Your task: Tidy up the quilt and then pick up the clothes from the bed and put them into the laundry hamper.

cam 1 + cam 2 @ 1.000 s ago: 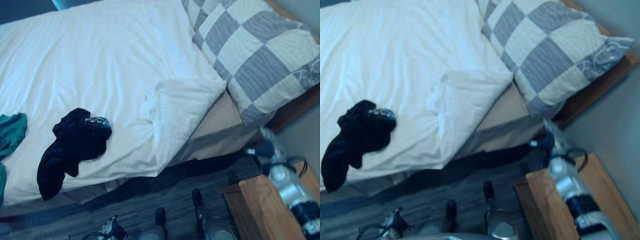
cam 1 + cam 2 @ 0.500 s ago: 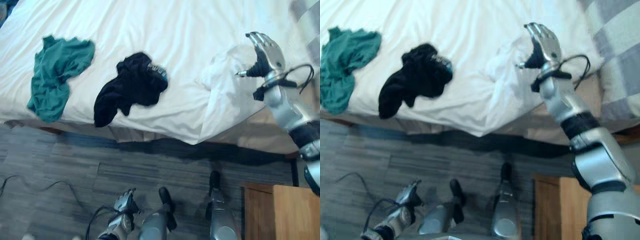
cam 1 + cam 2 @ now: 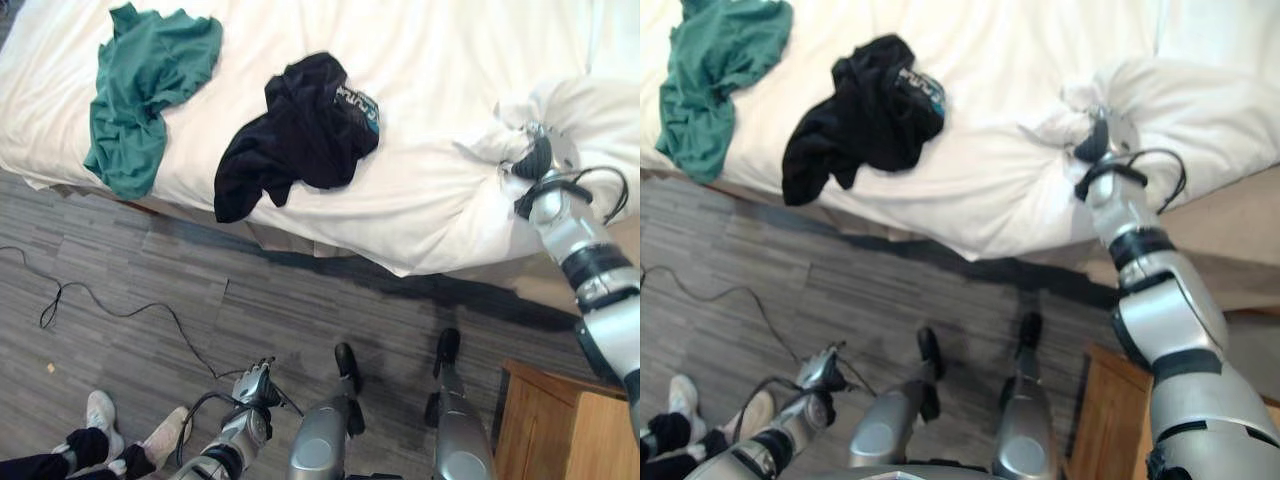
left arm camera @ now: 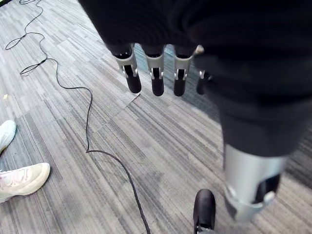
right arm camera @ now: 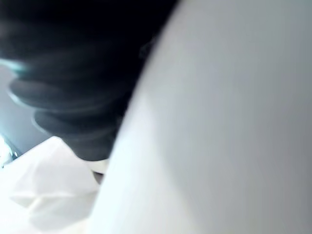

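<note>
- Left eye view: the right robot hand (image 3: 540,158) is pushed into the folded-back corner of the white quilt (image 3: 590,110) at the bed's near edge, where the cloth bunches up around it. This looks like the quilt-tidying step, the arm reaching to take the turned corner so it can be drawn flat. Its fingers are buried in the folds, so I cannot tell whether they have closed on the cloth. The crumpled black garment (image 3: 300,135) lies on the quilt well apart from that hand, and the green T-shirt (image 3: 145,85) lies further off, draped partly over the bed's edge. Neither has been collected.
- Right eye view: the left robot hand (image 3: 818,382) hangs low over the grey striped carpet floor (image 3: 840,290), far from the bed, apparently waiting. A person's white shoes (image 3: 685,400) stand nearby.
- Left wrist view: the left robot hand's fingers (image 4: 157,78) hang relaxed and hold nothing.
- Right wrist view: white quilt cloth presses right up against the hand's dark cover; the fingers are hidden.
</note>
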`<state>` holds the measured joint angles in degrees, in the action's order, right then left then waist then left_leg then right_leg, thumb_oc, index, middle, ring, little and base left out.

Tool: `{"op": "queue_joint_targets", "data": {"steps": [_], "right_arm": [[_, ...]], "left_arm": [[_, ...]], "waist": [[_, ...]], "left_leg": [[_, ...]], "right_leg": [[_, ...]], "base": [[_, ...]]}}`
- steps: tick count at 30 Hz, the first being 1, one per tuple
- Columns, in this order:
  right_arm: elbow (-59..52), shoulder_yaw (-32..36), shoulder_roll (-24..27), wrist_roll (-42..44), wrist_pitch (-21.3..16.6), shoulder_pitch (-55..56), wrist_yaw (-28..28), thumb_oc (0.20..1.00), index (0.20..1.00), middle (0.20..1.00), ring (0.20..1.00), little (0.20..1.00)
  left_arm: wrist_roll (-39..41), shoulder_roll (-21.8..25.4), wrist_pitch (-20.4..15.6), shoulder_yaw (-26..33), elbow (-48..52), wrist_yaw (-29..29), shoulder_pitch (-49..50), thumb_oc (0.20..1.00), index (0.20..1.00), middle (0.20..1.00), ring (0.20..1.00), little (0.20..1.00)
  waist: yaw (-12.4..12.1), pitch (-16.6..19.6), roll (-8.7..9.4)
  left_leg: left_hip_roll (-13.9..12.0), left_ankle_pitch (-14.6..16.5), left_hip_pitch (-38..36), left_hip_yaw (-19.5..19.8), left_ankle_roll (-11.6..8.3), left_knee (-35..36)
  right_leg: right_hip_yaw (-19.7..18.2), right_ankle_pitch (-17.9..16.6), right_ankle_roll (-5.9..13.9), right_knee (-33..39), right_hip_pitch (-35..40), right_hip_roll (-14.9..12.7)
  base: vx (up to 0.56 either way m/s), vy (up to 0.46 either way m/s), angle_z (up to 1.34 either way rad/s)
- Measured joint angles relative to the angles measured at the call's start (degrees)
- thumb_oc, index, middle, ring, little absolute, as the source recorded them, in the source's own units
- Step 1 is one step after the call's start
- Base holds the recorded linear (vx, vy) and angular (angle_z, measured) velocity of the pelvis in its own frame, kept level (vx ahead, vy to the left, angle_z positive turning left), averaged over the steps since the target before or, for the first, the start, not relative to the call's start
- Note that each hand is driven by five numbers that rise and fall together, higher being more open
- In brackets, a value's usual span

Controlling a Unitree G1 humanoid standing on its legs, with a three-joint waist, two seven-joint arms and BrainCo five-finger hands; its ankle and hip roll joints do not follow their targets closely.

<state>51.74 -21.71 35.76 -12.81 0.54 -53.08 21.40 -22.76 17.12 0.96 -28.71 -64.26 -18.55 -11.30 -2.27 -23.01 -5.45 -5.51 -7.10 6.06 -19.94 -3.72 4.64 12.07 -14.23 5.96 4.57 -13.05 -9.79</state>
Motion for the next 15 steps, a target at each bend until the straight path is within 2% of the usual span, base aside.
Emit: {"op": "queue_joint_targets", "data": {"steps": [1,2,3,4,5,6,7,9,10,12,13,14,15], "right_arm": [[-8.9,5.3,-0.5,0.7,0.4,7.0,0.0,0.200,0.200,0.200,0.200,0.200],[-14.5,7.6,-1.9,1.3,0.0,13.6,0.1,0.200,0.200,0.200,0.200,0.200],[-17.8,9.6,-3.0,1.7,-0.2,19.5,0.0,0.247,0.247,0.247,0.247,0.247],[-22.1,13.3,-4.9,1.7,-0.5,25.0,-0.2,1.000,1.000,1.000,1.000,1.000],[-23.5,14.1,-6.3,1.7,-0.6,27.7,0.1,1.000,1.000,1.000,1.000,1.000],[-23.5,16.8,-10.0,1.9,-1.8,36.0,-0.1,1.000,1.000,1.000,1.000,1.000],[-23.2,18.5,-11.7,1.9,-2.1,38.8,0.0,1.000,1.000,1.000,1.000,1.000],[-14.3,19.3,-14.7,2.8,-0.4,46.3,0.4,1.000,1.000,1.000,1.000,1.000],[-11.3,19.3,-15.5,3.5,0.1,48.7,0.9,1.000,1.000,1.000,1.000,1.000],[-5.3,21.5,-17.4,7.1,1.6,50.9,1.7,1.000,1.000,1.000,1.000,1.000],[-2.4,21.9,-18.7,9.7,1.6,54.1,1.8,1.000,1.000,1.000,1.000,1.000],[-0.6,23.3,-19.6,11.6,1.9,54.3,2.2,1.000,1.000,1.000,1.000,1.000],[2.1,25.2,-21.4,16.6,2.2,56.4,3.0,1.000,1.000,1.000,1.000,1.000]], "left_arm": [[-0.3,-0.2,0.9,1.7,0.1,0.2,0.5,1.000,1.000,1.000,1.000,1.000],[-0.8,-0.2,1.7,2.9,0.0,0.5,1.2,1.000,1.000,1.000,1.000,1.000],[-1.1,-0.1,2.3,4.0,0.0,0.6,1.6,1.000,1.000,1.000,1.000,1.000],[-1.3,-0.2,2.9,5.3,-0.1,0.8,2.1,1.000,1.000,1.000,1.000,1.000],[-1.4,-0.2,3.2,6.2,-0.2,0.8,2.7,1.000,1.000,1.000,1.000,1.000],[-3.1,-0.4,4.1,6.3,-1.5,1.2,3.0,1.000,1.000,1.000,1.000,1.000],[-3.4,-0.6,4.4,6.7,-1.9,1.3,3.5,1.000,1.000,1.000,1.000,1.000],[-5.0,-1.0,4.4,6.7,-2.6,1.5,4.9,1.000,1.000,1.000,1.000,1.000],[-5.2,-1.3,4.4,6.7,-2.5,1.5,4.6,1.000,1.000,1.000,1.000,1.000],[-5.2,-1.6,4.5,6.6,-3.3,1.5,4.8,1.000,1.000,1.000,1.000,1.000],[-5.1,-2.1,4.5,6.4,-3.1,1.3,4.2,1.000,1.000,1.000,1.000,1.000],[-5.0,-2.3,4.5,6.6,-3.2,1.2,4.3,1.000,1.000,1.000,1.000,1.000],[-4.8,-2.7,4.6,6.3,-2.2,1.1,4.3,1.000,1.000,1.000,1.000,1.000]], "waist": [[0.4,0.0,0.35],[1.2,0.4,1.40],[1.9,0.9,2.46],[2.0,1.0,2.87],[2.5,1.5,3.59],[4.8,3.2,5.30],[5.2,4.0,5.63],[7.2,8.8,7.35],[7.9,9.9,7.83],[9.0,11.4,8.20],[10.3,12.1,8.12],[10.3,12.3,7.93],[10.8,12.6,7.68]], "left_leg": [[-0.1,0.5,-1.2,0.0,0.04,0.0],[-0.1,0.9,-2.0,-0.2,-0.08,0.0],[-0.1,1.4,-2.7,-0.8,-0.42,0.0],[-0.2,1.5,-3.6,-1.4,-0.30,0.0],[-0.2,1.7,-4.1,-1.6,-0.18,0.1],[-0.2,2.6,-5.7,-3.1,-0.54,0.1],[-0.3,2.7,-6.3,-3.1,-0.55,0.2],[-0.6,3.9,-7.7,-4.8,-0.59,0.4],[-0.5,4.2,-8.4,-5.5,-0.62,0.4],[-0.5,4.4,-9.4,-6.7,-0.42,0.4],[-0.3,4.9,-9.9,-7.5,-0.17,0.4],[-0.4,4.9,-10.1,-7.7,-0.20,0.4],[-0.2,5.2,-11.0,-8.9,-0.25,0.4]], "right_leg": [[0.0,0.3,0.14,0.0,1.1,0.1],[-0.6,0.5,0.33,0.0,1.6,0.3],[-1.4,0.5,0.35,0.0,1.7,0.5],[-1.6,0.5,0.26,0.0,2.6,0.6],[-2.0,0.6,0.27,0.0,2.8,0.6],[-3.3,0.8,0.55,0.1,3.4,0.8],[-3.3,0.9,0.45,0.1,4.1,0.8],[-4.6,2.1,0.93,0.1,4.5,0.7],[-5.2,2.1,0.86,0.2,4.4,0.8],[-6.4,2.3,0.59,0.4,5.0,0.9],[-6.5,2.4,0.54,0.4,4.9,0.9],[-6.8,2.4,0.54,0.4,5.0,0.9],[-8.0,2.4,0.56,0.4,4.9,1.0]], "base": [[0.13,0.014,-0.13],[0.10,0.014,-0.24],[0.11,0.023,-0.27],[0.08,0.019,-0.25],[0.13,0.033,-0.39],[0.13,0.034,-0.36],[0.13,0.039,-0.40],[0.13,0.045,-0.35],[0.09,0.040,-0.43],[0.04,0.043,-0.32],[0.05,0.064,-0.20],[0.06,0.068,-0.35],[0.08,0.082,-0.43]]}}
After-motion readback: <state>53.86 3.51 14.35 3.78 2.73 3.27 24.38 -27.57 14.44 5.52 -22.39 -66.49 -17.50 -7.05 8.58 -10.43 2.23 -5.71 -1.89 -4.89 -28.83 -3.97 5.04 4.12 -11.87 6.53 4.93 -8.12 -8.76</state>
